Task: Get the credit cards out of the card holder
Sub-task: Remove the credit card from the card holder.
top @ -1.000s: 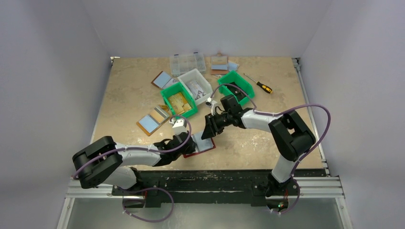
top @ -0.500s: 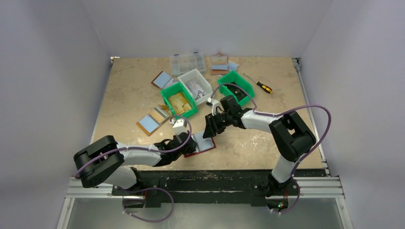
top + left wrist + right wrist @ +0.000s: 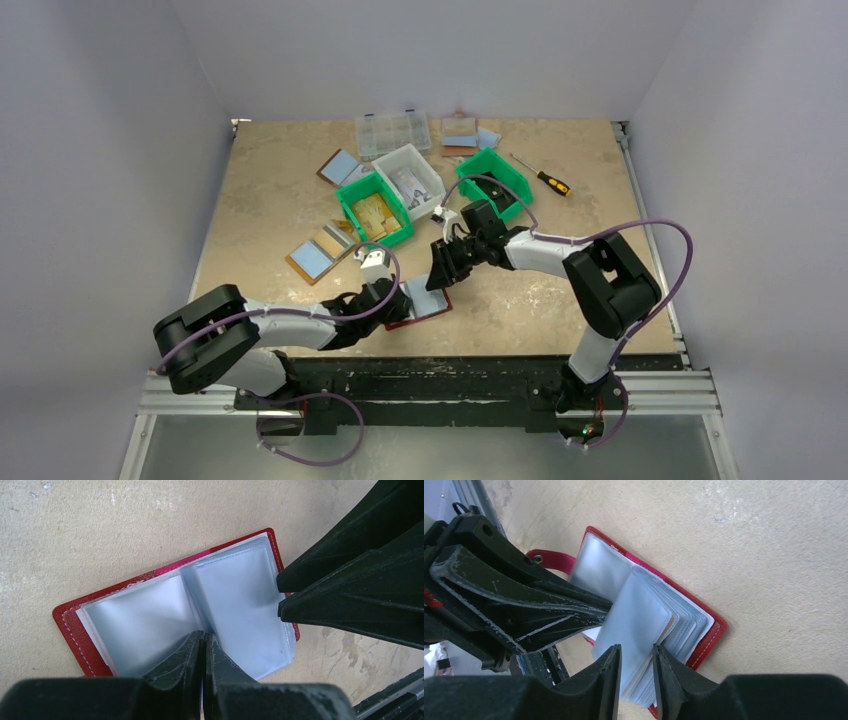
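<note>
The card holder (image 3: 420,306) lies open near the table's front edge, with a red rim and pale blue-grey plastic sleeves. My left gripper (image 3: 392,297) is shut, and its tips (image 3: 204,641) press on the centre fold of the holder (image 3: 140,612). My right gripper (image 3: 433,282) is open. Its jaws (image 3: 636,655) stand a little apart on either side of the lifted top sleeve (image 3: 639,617) of the fanned right stack. A thin cream edge shows in that sleeve's opening. No credit card shows as a separate piece. The red tab (image 3: 551,559) sticks out in front.
Two green bins (image 3: 375,212) (image 3: 495,180), a white bin (image 3: 410,175) and a clear organiser box (image 3: 393,130) stand behind. Tan-rimmed bifolds (image 3: 320,255) (image 3: 340,165) (image 3: 460,132) and a screwdriver (image 3: 542,176) lie around. The table's front rail is close in front of the holder.
My right gripper has shifted slightly away from the front edge at the holder's right panel. The left gripper stays pressed on the fold.
</note>
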### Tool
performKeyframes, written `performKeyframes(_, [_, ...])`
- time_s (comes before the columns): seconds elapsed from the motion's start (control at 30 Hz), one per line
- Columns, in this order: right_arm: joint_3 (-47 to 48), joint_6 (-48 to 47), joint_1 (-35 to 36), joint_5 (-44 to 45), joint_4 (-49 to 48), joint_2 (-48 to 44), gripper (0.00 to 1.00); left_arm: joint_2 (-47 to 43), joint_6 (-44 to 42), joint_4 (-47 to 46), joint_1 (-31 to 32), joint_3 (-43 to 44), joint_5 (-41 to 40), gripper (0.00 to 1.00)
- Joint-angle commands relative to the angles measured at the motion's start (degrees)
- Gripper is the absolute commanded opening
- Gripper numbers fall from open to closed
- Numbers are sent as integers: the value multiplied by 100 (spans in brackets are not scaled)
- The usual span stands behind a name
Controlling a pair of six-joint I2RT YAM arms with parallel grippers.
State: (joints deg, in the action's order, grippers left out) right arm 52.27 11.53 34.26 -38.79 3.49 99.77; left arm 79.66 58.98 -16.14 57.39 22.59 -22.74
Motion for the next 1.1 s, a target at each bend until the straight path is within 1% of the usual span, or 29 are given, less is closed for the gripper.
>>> performKeyframes(0.0, [178,43,111,-626,22,-18,35,69,-24,502,0,-211,253,3])
performKeyframes(0.1, [174,104,116,-811,-16,15,36,13,-27,493,-5,-223,268,3])
performKeyframes(0.2, [150,330,108,-1366,-216,34,37,-47,-30,475,-1,-227,315,5])
performKeyframes(0.3, [76,592,116,-1813,-539,13,38,-178,3,378,0,-291,423,14])
performKeyframes(0.4, [28,736,115,-1988,-701,-1,39,-383,57,193,-2,-410,555,22])
performKeyframes(0.57, [-6,896,118,-2081,-845,87,41,-677,79,-193,-8,-592,794,31])
performKeyframes(0.73, [-14,959,129,-2003,-865,195,43,-881,2,-335,-8,-692,978,36])
performKeyframes(0.8, [-14,994,128,-2035,-896,224,43,-1066,-55,-482,-6,-831,1059,40])
performKeyframes(0.93, [-40,1170,133,-2168,-1037,281,43,-1641,-183,-774,-8,-1215,1232,56])
performKeyframes(1.07, [-68,1345,164,-2284,-1189,368,42,-2089,-293,-775,-8,-1399,1329,66])
